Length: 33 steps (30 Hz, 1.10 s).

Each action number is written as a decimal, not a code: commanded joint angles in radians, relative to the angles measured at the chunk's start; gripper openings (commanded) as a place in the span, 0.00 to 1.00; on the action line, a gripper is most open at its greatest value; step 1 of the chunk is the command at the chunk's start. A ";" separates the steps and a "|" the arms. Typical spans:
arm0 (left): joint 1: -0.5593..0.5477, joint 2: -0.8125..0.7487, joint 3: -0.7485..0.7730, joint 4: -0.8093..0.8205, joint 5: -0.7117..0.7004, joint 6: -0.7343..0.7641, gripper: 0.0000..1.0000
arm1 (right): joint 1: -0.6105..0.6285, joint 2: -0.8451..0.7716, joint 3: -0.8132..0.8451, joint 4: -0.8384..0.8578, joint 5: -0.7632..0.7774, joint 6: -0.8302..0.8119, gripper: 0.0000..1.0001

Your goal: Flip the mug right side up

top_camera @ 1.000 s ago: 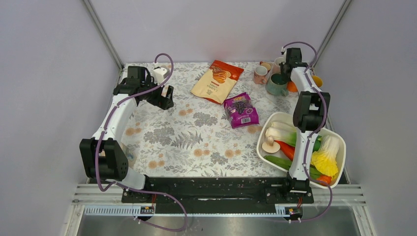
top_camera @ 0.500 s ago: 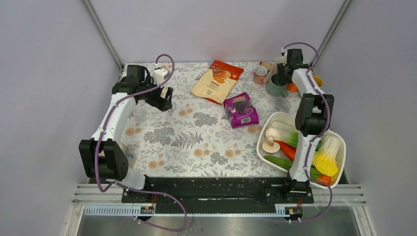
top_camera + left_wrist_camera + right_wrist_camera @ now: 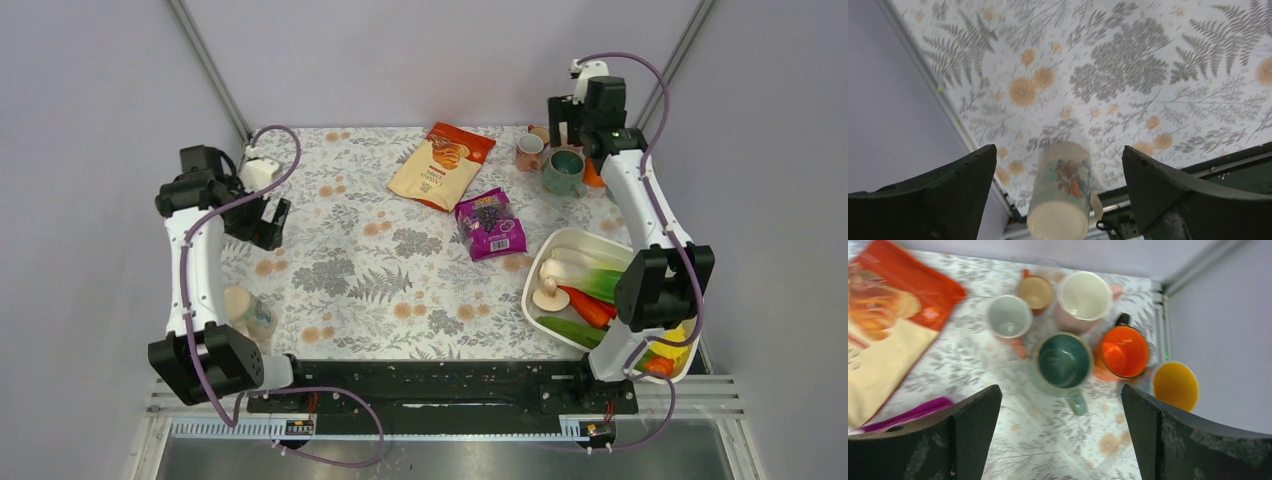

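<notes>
A cream mug (image 3: 248, 312) with a printed picture stands upside down near the table's front left corner. In the left wrist view the mug (image 3: 1062, 192) shows its flat base and its handle to the right. My left gripper (image 3: 262, 222) hangs open above the table, farther back than that mug, and its jaws (image 3: 1059, 150) frame it without touching. A teal mug (image 3: 563, 170) stands mouth up at the back right. My right gripper (image 3: 572, 118) is open above the teal mug (image 3: 1064, 361), holding nothing.
Around the teal mug stand a grey-white mug (image 3: 1009, 316), a tan cup (image 3: 1034, 292), a pale pink mug (image 3: 1084, 296), an orange mug (image 3: 1124, 351) and a yellow one (image 3: 1175, 385). An orange bag (image 3: 441, 163) and a purple bag (image 3: 490, 224) lie mid-table. A white tray (image 3: 560, 238) holds vegetables at the right.
My right gripper opened and rose off the teal mug, which stays upright. My left arm swung left toward the table's edge, uncovering the cream mug.
</notes>
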 commanded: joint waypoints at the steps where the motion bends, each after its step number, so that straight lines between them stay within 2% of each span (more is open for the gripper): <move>1: 0.138 -0.080 -0.005 -0.120 -0.104 0.122 0.99 | 0.123 -0.082 -0.051 0.023 -0.042 -0.024 0.99; 5: 0.284 -0.141 -0.034 -0.131 -0.132 0.190 0.98 | 0.192 -0.104 -0.077 0.024 -0.057 -0.031 1.00; 7: 0.337 -0.163 -0.052 -0.131 -0.162 0.214 0.94 | 0.212 -0.111 -0.090 0.025 -0.069 -0.030 1.00; 14: 0.531 -0.197 -0.106 -0.076 -0.260 0.290 0.69 | 0.242 -0.132 -0.122 0.039 -0.102 -0.026 0.99; 16: 0.577 -0.199 -0.139 -0.049 -0.281 0.314 0.65 | 0.243 -0.137 -0.126 0.040 -0.106 -0.024 0.99; 21: 0.636 -0.171 -0.298 0.006 -0.345 0.365 0.60 | 0.245 -0.151 -0.134 0.040 -0.116 -0.023 0.99; 26: 0.678 -0.112 -0.386 0.075 -0.361 0.367 0.59 | 0.246 -0.175 -0.134 0.041 -0.136 -0.020 0.99; 33: 0.677 -0.079 -0.472 0.052 -0.255 0.371 0.58 | 0.247 -0.200 -0.145 0.041 -0.137 -0.021 1.00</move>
